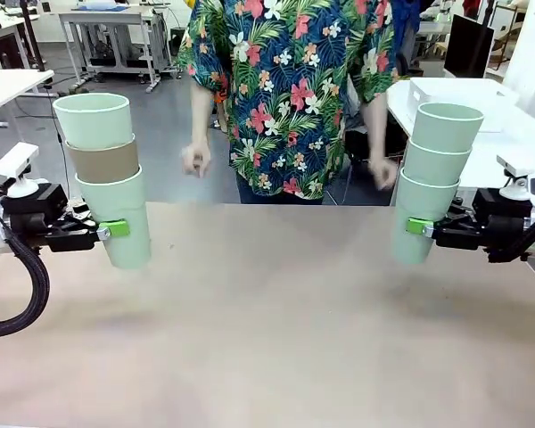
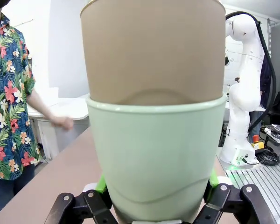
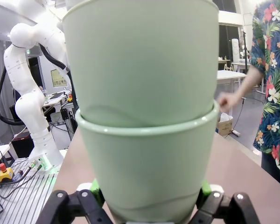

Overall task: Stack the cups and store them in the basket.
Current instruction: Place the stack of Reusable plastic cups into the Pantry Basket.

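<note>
Left stack [image 1: 102, 162], three cups, stood clamped in the left claw [image 1: 123, 231]; right stack [image 1: 435, 165] likewise in the right claw [image 1: 412, 229]. Merging and storing apparently remained.

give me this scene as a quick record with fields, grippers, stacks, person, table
left gripper: shut on the bottom cup of the left stack
left stack: three nested cups, mint green at bottom and top, brown cup between
right gripper: shut on the bottom cup of the right stack
right stack: three nested mint green cups
person: stands at the far side, touching neither stack
table: tan top, both stacks held above it
</note>
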Robot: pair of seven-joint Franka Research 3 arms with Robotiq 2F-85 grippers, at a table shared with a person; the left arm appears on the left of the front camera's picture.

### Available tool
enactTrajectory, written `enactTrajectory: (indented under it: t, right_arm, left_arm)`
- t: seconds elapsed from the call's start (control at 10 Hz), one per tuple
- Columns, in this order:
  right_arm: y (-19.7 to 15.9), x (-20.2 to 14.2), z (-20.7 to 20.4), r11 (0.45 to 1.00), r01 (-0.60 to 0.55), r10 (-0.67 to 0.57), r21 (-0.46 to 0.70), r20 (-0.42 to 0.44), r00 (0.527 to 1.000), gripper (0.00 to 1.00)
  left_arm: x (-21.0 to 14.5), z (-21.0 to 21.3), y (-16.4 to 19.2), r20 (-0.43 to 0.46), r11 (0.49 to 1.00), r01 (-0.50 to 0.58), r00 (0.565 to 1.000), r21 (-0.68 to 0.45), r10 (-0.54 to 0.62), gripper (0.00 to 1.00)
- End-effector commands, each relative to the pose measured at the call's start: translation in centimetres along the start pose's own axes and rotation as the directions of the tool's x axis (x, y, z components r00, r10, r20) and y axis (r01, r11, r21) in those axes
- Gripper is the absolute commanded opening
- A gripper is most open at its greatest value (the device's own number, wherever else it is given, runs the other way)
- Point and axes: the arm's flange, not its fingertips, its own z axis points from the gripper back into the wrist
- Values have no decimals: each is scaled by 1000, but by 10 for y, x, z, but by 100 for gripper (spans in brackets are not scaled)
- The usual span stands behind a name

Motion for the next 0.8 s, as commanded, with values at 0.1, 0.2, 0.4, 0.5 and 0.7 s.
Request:
enactTrajectory:
  t: [0.1,0.2,0.4,0.5,0.7]
  right_arm:
    - [1,4,0,1000,-12,12,-1,5,1000,86]
    - [1,4,0,1000,-12,12,-1,5,1000,86]
    - [1,4,0,1000,-12,12,-1,5,1000,86]
    - [1,4,0,1000,-12,12,-1,5,1000,86]
    - [1,4,0,1000,-12,12,-1,5,1000,86]
  left_arm:
    - [4,0,-1,14,1000,6,1000,-3,-6,86]
    - [4,0,-1,14,1000,6,1000,-3,-6,86]
    - [4,0,-1,14,1000,6,1000,-3,-6,86]
    - [4,0,-1,14,1000,6,1000,-3,-6,86]
    - [4,0,-1,14,1000,6,1000,-3,-6,86]
